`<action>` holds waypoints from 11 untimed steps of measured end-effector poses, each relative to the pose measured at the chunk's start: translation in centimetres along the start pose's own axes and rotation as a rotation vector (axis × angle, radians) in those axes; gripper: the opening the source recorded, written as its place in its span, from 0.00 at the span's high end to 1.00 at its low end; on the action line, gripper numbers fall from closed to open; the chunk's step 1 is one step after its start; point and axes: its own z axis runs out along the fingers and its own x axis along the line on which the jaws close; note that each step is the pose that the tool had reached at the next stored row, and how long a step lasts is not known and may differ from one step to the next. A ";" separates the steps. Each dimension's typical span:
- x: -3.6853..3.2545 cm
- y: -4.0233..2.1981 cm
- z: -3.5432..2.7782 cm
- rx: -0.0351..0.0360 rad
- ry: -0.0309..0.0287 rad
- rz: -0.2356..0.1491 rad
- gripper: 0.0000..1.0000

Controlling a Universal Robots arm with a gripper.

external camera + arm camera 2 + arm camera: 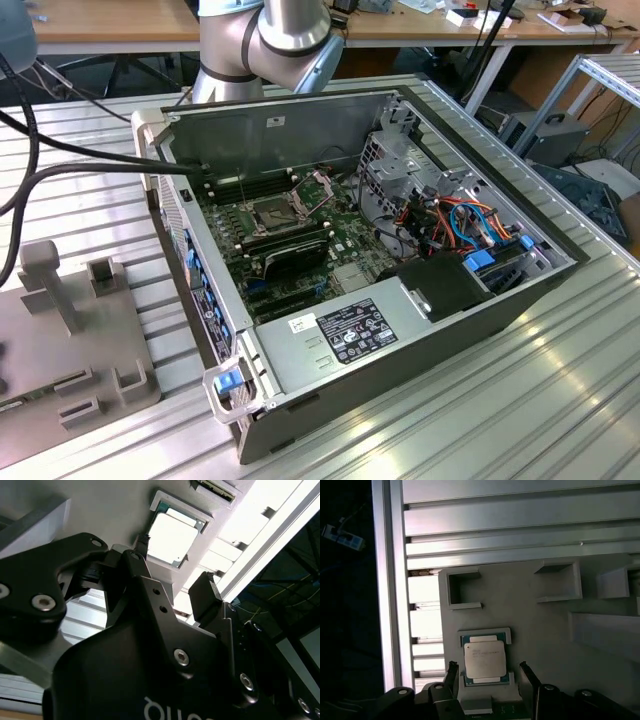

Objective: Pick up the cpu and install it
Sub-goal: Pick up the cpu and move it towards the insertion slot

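Gripper point(488, 667) point(175, 560) right over the cpu point(485, 660) point(170, 537), fingers part open, nothing in its grasp.

In both wrist views the cpu lies flat in a shallow recess of the grey fixture plate point(530, 620), pale face up, with a black finger point(452, 676) on each side and apart from its edges. The recess's near edge shows between the fingers. In the exterior view the open computer case point(400, 330) sits on the aluminium table point(500, 420). Its socket point(273, 212) is too small to make out clearly.
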 end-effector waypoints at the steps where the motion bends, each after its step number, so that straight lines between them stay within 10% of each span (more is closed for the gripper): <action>1: -0.01 -0.01 0.15 0.0000 0.0001 0.000 0.40; 11: -0.02 -0.02 0.41 0.0000 0.0001 0.000 0.40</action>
